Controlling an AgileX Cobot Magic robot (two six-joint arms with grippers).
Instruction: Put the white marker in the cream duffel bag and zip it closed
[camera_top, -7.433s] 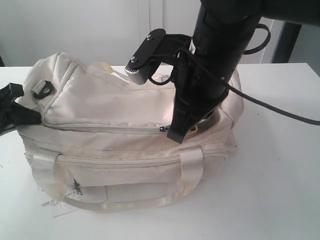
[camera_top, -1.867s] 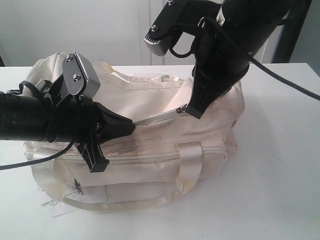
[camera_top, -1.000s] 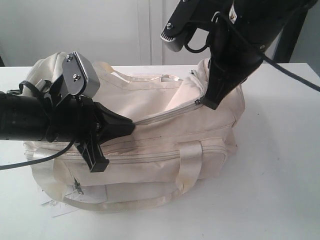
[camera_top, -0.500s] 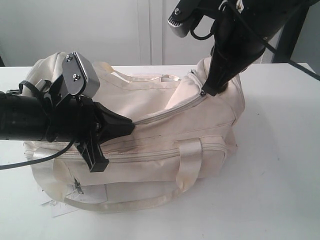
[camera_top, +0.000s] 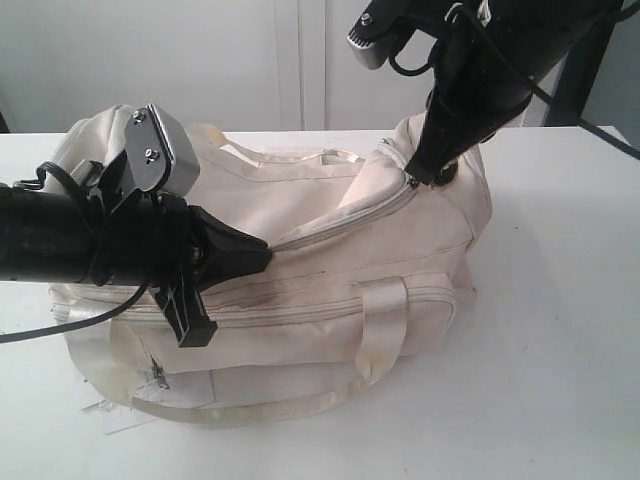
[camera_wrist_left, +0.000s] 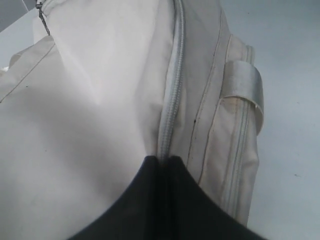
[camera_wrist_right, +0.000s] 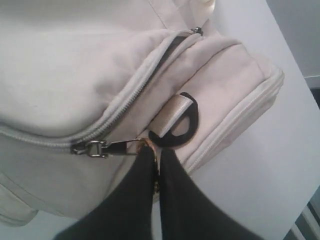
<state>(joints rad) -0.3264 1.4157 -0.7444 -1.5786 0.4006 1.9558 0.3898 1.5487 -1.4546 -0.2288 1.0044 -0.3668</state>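
The cream duffel bag (camera_top: 330, 250) lies on the white table. Its curved top zipper (camera_top: 340, 220) is drawn shut along most of its length. My left gripper (camera_top: 262, 252) is shut on the zipper seam fabric (camera_wrist_left: 167, 130) near the bag's middle. My right gripper (camera_top: 425, 175) is shut on the gold charm (camera_wrist_right: 150, 145) of the zipper pull (camera_wrist_right: 95, 148), at the bag's right end beside a black D-ring (camera_wrist_right: 180, 122). A short open stretch of zipper (camera_wrist_right: 175, 42) shows beyond the slider. The white marker is not visible.
A white paper tag (camera_top: 125, 410) lies under the bag's front left corner. A strap handle (camera_top: 385, 330) hangs down the front side. The white table (camera_top: 560, 350) stretches bare to the right; a wall stands behind.
My right gripper has pulled the zipper pull further right and up toward the bag's right end, closing more of the zipper. The left gripper has held its pinch in place.
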